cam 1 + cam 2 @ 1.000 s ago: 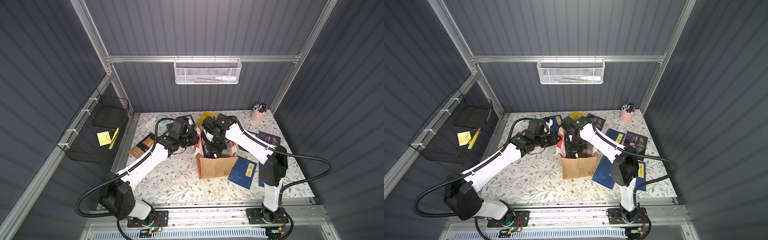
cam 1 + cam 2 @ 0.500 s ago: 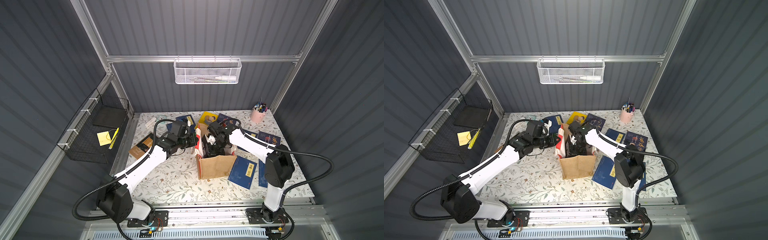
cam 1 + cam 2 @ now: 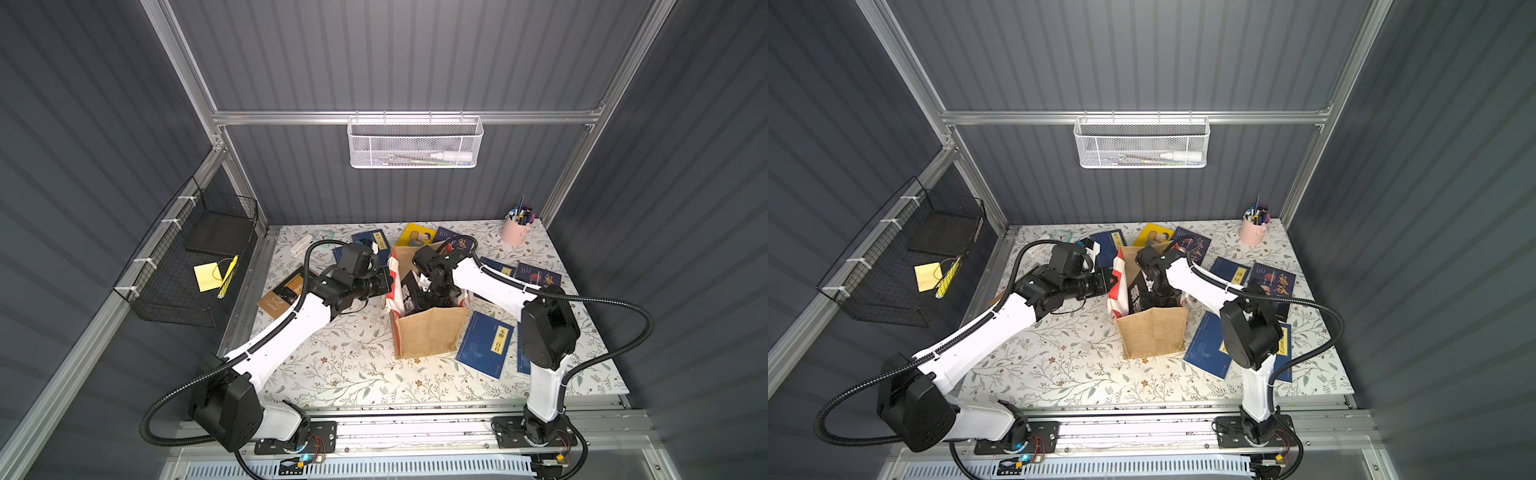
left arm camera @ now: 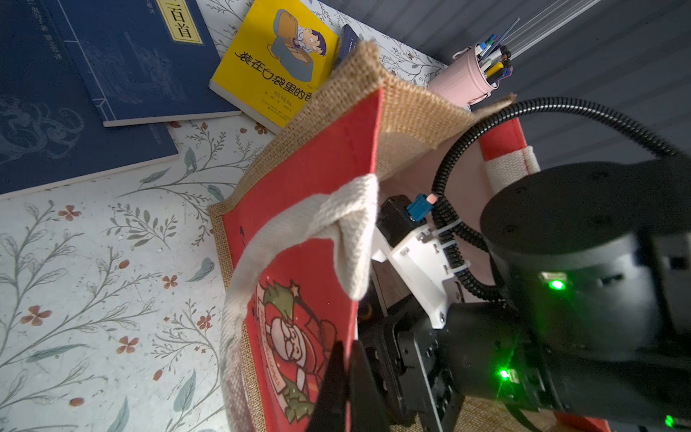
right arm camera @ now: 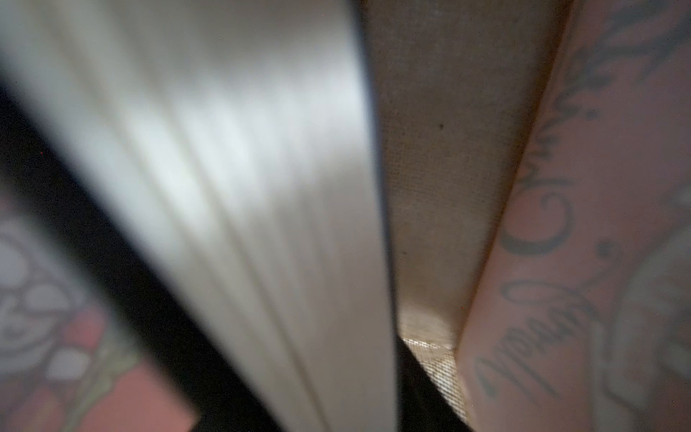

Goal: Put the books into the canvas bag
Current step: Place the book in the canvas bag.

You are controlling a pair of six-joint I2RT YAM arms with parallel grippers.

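Observation:
The canvas bag stands upright mid-table, tan in front with red-and-white sides. My left gripper is shut on the rim of its red side panel, holding the mouth wide. My right gripper reaches down inside the bag beside a black book with white characters. In the right wrist view that book's pale page edge fills the frame against the bag's inner wall; how the jaws stand is unclear. Other books lie around: yellow, navy, navy with orange characters, brown.
A pink pen cup stands at the back right corner. A white mesh basket hangs on the back wall. A black wire basket with a yellow sticky note hangs on the left wall.
My right wrist has sunk lower into the bag with the black book. The left gripper has stayed clamped on the bag's side panel.

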